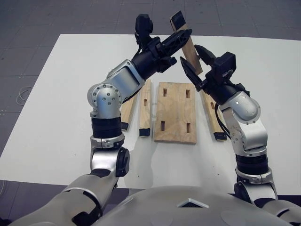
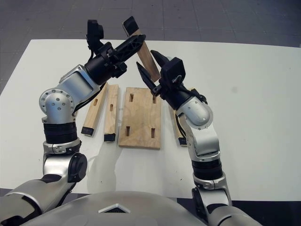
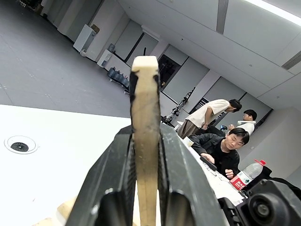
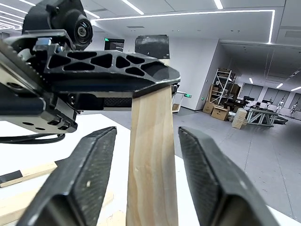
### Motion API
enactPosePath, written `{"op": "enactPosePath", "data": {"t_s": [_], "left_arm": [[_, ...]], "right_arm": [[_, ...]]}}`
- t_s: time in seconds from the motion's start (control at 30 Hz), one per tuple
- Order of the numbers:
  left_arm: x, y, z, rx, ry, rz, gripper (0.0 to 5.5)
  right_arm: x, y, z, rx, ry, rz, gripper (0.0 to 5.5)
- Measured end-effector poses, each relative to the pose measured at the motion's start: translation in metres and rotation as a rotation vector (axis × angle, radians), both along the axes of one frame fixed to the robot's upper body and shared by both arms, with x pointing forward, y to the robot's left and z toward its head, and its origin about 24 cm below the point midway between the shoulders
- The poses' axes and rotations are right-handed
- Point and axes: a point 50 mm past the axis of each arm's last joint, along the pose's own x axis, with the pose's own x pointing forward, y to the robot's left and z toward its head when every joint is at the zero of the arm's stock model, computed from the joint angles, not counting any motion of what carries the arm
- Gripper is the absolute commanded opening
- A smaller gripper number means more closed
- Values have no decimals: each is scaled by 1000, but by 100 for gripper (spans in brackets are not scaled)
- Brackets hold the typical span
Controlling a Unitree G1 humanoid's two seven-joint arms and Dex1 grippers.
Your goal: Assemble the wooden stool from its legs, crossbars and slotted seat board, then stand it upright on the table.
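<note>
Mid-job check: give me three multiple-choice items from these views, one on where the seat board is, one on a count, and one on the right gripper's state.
1. Where is the seat board? A flat on the table; B raised in the air; C propped on edge.
2. How many slots does it have? A two; B four; C six.
3. The right gripper is: A shut on the board; B open around the leg; C lying on the tabletop.
Answers: 1 A, it lies flat. 2 B, four slots show in its face. 3 B, its fingers stand apart on either side of the leg, which the left gripper clamps.
</note>
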Motion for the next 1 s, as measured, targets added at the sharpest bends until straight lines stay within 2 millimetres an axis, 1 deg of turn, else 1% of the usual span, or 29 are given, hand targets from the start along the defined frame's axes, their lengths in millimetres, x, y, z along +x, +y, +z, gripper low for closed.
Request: {"op": "enactPosePath", "data": {"t_s": [0.07,0.2,0.27,0.3,0.37,0.43,0.57,0.7,0.77,0.87,1.0], "left_arm": [[0,0,-1,0,4,2,43],[2,5,-2,35,-17,27,43],[5,16,-1,87,-52,76,43],[8,24,0,125,-70,112,43],[10,37,2,199,-113,178,43],[8,47,1,253,-147,232,43],[-9,74,-22,421,-123,423,43],[-36,85,-31,621,-174,646,42],[-45,90,-36,679,-202,729,42],[-54,91,-47,723,-216,785,42],[-61,94,-57,713,-206,810,42]], "right_arm": [[0,0,2,1,-5,1,332],[-1,-4,-1,-66,-12,-12,334],[-7,-16,-9,-123,14,-21,334],[-9,-27,-14,-148,36,-41,334],[-11,-42,-18,-185,56,-66,334],[-12,-47,-19,-205,64,-69,334],[-8,-55,-28,-221,99,-120,334],[-8,-58,-39,-219,127,-173,334],[-10,-60,-44,-214,139,-195,334],[-12,-61,-47,-220,144,-218,334],[-17,-59,-55,-215,172,-225,334]]}}
